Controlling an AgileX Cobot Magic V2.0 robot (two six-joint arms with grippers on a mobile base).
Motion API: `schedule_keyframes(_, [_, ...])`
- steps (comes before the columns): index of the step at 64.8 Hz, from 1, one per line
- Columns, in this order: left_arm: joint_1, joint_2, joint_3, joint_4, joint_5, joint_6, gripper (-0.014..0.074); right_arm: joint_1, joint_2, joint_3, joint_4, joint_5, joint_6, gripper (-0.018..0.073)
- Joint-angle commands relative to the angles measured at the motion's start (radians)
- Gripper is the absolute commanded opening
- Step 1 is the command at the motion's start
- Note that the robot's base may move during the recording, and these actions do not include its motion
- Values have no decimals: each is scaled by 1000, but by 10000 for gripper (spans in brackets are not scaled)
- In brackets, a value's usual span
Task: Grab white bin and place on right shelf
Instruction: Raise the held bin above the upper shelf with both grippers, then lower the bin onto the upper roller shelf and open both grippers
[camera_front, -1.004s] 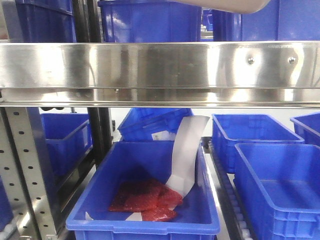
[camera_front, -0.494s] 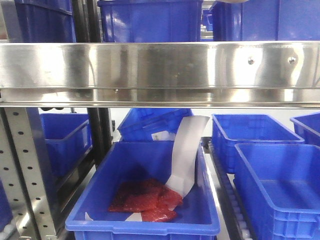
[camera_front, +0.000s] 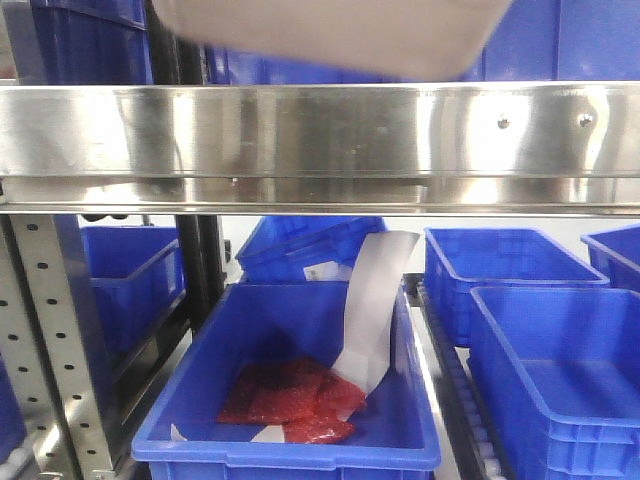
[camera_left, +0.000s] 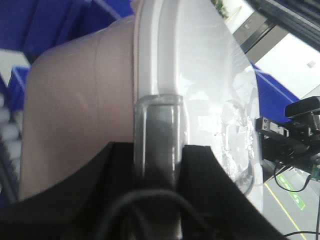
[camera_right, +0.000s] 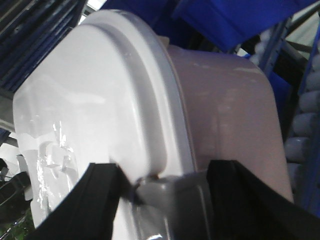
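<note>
Looking into a storage rack crowded with blue plastic, facing the broad shiny front rail of the right shelf (camera_front: 320, 130), with a perforated upright (camera_front: 50, 340) below its left end. Seeing, under that rail, the nearest blue bin (camera_front: 285, 455) holding a cluster of red packets (camera_front: 290, 395) and a white paper strip (camera_front: 375, 300) leaning up toward its far right corner. Noting more open blue bins (camera_front: 520, 265) to either side of it below the rail. Catching upper blue bins (camera_front: 90, 40) standing behind the rail, contents hidden. Finding the white bin (camera_front: 330, 35) hanging just above the rail, in front of those upper bins, blurred and cut off by the top edge. Reading its long axis as running left to right along the rail, dipping slightly at the right end; not being able to tell whether it is touching the rail. Gripping its rim at one end with the left gripper (camera_left: 157, 167), dark fingers (camera_left: 100, 195) sitting either side of the rim, beige wall on one side and the bin's white inside on the other, jaws narrow and pinching. Clamping the right gripper (camera_right: 165, 195) the same way, jaws drawn in on the rim
</note>
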Motion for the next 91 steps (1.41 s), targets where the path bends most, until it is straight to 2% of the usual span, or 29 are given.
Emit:
schedule_keyframes(1, [-32,-18,-30,-48,85,27,-113,42,-35,-47,162,155,-7,57])
schedule_keyframes(12, [-32,-2,-30,-43,70,29,-97,43,-6,-47,162,158,-22,60])
schedule_keyframes(16, [-32,1,-30,-30,58,29,-53,43,-6,-47,162,158,-37,78])
schedule_keyframes(20, [-32,3,-30,-12,58,29,19,43,-6,-47,162,158,-49,138])
schedule_keyframes(30, [-32,4,-30,23,57,29,298,43,-6,-47,162,146,-70,477])
schedule_keyframes(36, [-32,4,-30,23,48,29,414,43,-6,-47,161,126,-81,653])
schedule_keyframes(42, [-24,4,-32,23,46,29,465,43,-6,-47,158,115,-107,634])
schedule_keyframes(49, [-7,2,-32,23,59,29,468,41,-6,-52,138,112,-126,634])
schedule_keyframes(65, [38,-25,-32,26,67,29,463,39,-6,-163,-45,84,-124,634])
schedule_keyframes(83, [84,-94,-32,141,87,29,463,11,-20,-288,-294,84,-70,633])
schedule_keyframes(91, [84,-129,-32,188,87,29,461,-12,-35,-303,-326,88,-68,632])
